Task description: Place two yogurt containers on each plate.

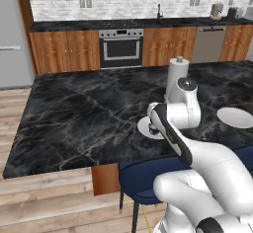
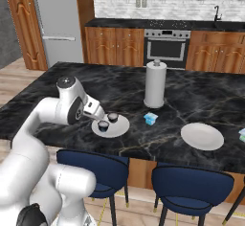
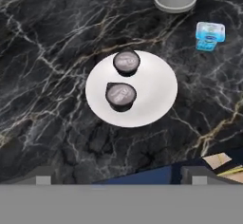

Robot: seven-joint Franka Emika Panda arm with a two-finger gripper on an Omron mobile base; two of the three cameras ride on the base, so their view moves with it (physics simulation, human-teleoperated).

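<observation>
A white plate (image 3: 153,91) lies on the black marble counter with two dark yogurt containers on it, one (image 3: 126,62) farther off and one (image 3: 120,96) nearer. My gripper (image 3: 118,179) hovers open above the plate's near side, nothing between its fingers. The right base view has the same plate (image 2: 120,127) with both dark cups (image 2: 113,117) just right of my hand (image 2: 95,112). A light blue yogurt container (image 3: 209,36) sits on the counter right of the plate. The second plate (image 2: 202,136) lies bare farther right, with another light blue cup (image 2: 242,134) at the frame edge.
A tall white paper-towel roll (image 2: 155,84) stands behind the first plate. Blue stools (image 2: 98,167) are tucked under the counter's near edge. My arm covers part of the first plate (image 1: 144,127) in the left base view; the second plate (image 1: 234,117) lies to its right.
</observation>
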